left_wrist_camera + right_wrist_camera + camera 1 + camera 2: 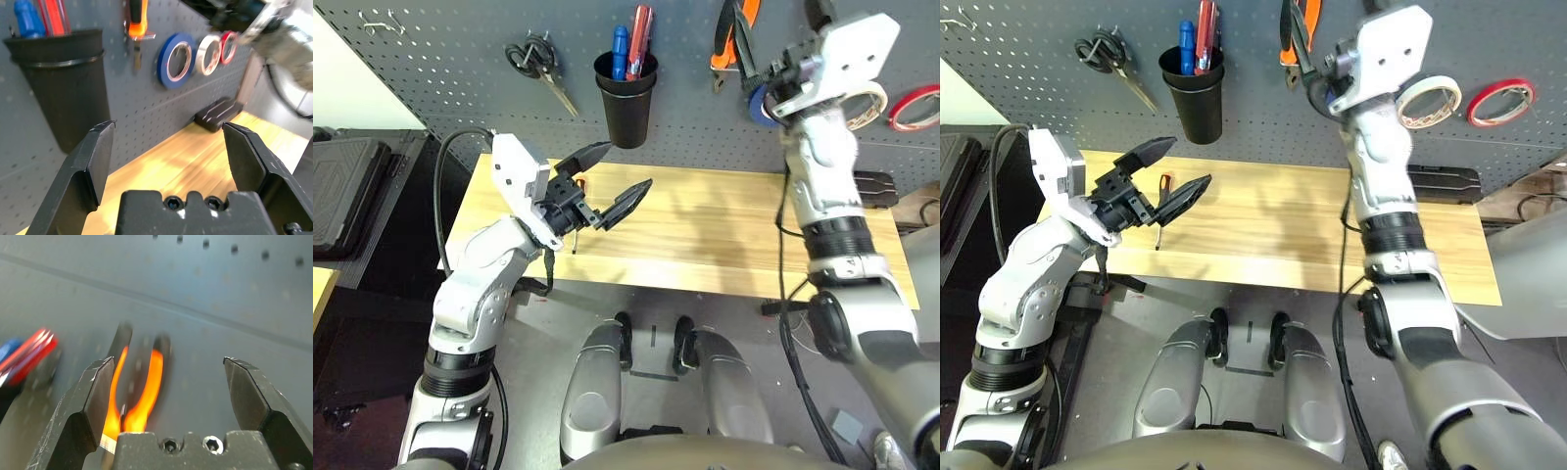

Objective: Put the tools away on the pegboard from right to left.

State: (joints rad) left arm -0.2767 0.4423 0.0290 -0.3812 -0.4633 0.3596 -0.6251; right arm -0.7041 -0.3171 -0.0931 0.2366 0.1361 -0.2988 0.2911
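i see the orange-and-black pliers (1299, 34) hanging on the pegboard (1028, 59), with the white tape roll (1429, 101) on a hook to their right. a slim screwdriver (1161, 209) lies on the wooden table (1283, 235). my right gripper (168, 382) is spread and empty before the pliers. my left gripper (612, 178) hangs wide over the table, empty. no lettering i can read.

The left end effector (607, 186) hangs well above the table with its two black fingers spread wide and empty. The right arm reaches up, and the right end effector (168, 382) gapes wide too, gripping nothing.
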